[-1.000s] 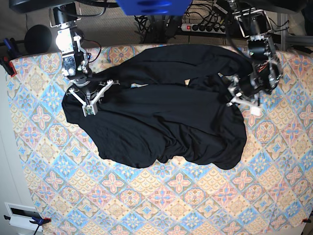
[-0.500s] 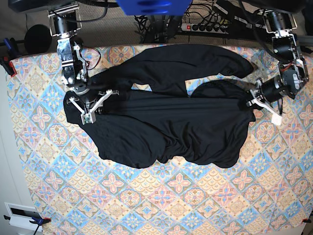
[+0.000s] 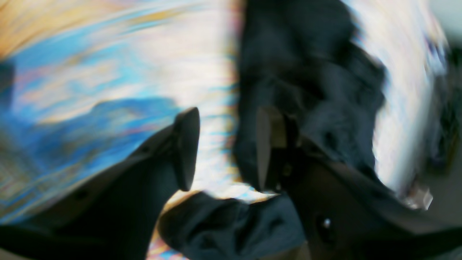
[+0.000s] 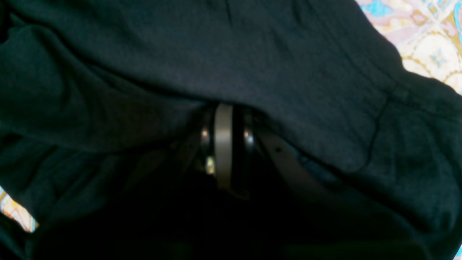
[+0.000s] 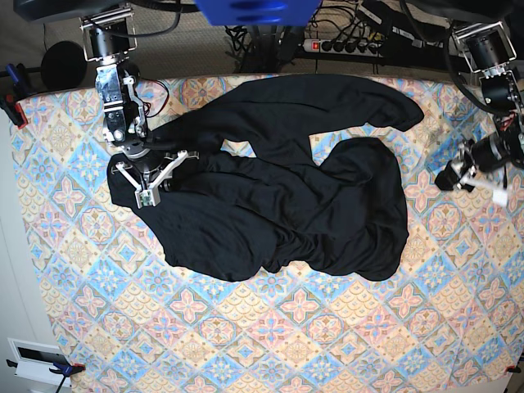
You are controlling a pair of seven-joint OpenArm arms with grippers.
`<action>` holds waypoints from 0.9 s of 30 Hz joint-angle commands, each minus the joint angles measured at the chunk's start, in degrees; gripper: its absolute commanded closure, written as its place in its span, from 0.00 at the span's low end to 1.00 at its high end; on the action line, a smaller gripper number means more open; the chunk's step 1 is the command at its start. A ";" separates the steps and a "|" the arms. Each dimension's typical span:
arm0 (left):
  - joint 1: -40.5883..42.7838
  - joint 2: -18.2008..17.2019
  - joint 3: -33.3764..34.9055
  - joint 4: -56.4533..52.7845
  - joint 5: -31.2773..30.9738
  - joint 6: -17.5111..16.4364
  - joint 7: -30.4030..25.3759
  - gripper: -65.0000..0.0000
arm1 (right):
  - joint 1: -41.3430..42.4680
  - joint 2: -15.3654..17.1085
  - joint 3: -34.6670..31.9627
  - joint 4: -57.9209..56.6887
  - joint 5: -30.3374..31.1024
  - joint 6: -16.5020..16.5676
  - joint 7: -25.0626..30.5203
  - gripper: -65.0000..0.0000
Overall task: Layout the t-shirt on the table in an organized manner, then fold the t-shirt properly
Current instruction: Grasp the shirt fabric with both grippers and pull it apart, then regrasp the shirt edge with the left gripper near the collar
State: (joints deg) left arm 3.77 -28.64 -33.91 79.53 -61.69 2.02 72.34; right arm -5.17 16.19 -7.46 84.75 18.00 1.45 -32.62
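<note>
The black t-shirt (image 5: pixel 286 196) lies crumpled across the middle of the patterned table (image 5: pixel 246 327), one sleeve spread toward the back right. My right gripper (image 5: pixel 151 187) is at the shirt's left edge, shut on a fold of fabric. In the right wrist view the shirt (image 4: pixel 231 61) drapes over the closed gripper (image 4: pixel 224 144). My left gripper (image 5: pixel 454 178) hovers over bare table to the right of the shirt, apart from it. The left wrist view is blurred; there the gripper (image 3: pixel 223 148) is open with nothing between its fingers, and shirt fabric (image 3: pixel 310 79) lies beyond.
A power strip (image 5: pixel 344 45) and cables run behind the table's back edge. A blue object (image 5: pixel 254 10) hangs at top centre. A white box (image 5: pixel 37 360) sits off the front left corner, and a red clamp (image 5: pixel 12 106) grips the left edge.
My left gripper opened, let go of the shirt's right edge and swung out to the right. The stretched fabric slackened and drew back leftward. My right gripper held its place and grip.
</note>
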 commanded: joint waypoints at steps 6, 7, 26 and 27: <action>2.34 1.35 -6.31 0.17 -8.77 -0.48 1.73 0.59 | -0.50 0.65 -0.05 -1.19 -1.96 -1.59 -5.22 0.96; 2.60 1.52 -5.61 0.17 -11.23 -0.48 3.58 0.59 | -0.50 0.65 -0.05 -1.19 -1.96 -1.59 -5.22 0.96; 1.81 8.38 29.56 28.39 19.71 -0.04 5.07 0.59 | -0.50 -0.23 -0.05 -1.10 -1.96 -1.59 -5.22 0.96; 1.81 8.38 30.70 28.39 21.74 -0.04 5.07 0.59 | -0.50 -0.23 -0.05 -1.10 -1.96 -1.59 -5.22 0.96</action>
State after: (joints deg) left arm 6.39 -19.86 -3.03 106.78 -39.27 1.93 78.22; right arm -5.19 15.51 -7.44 84.75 17.76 1.10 -32.58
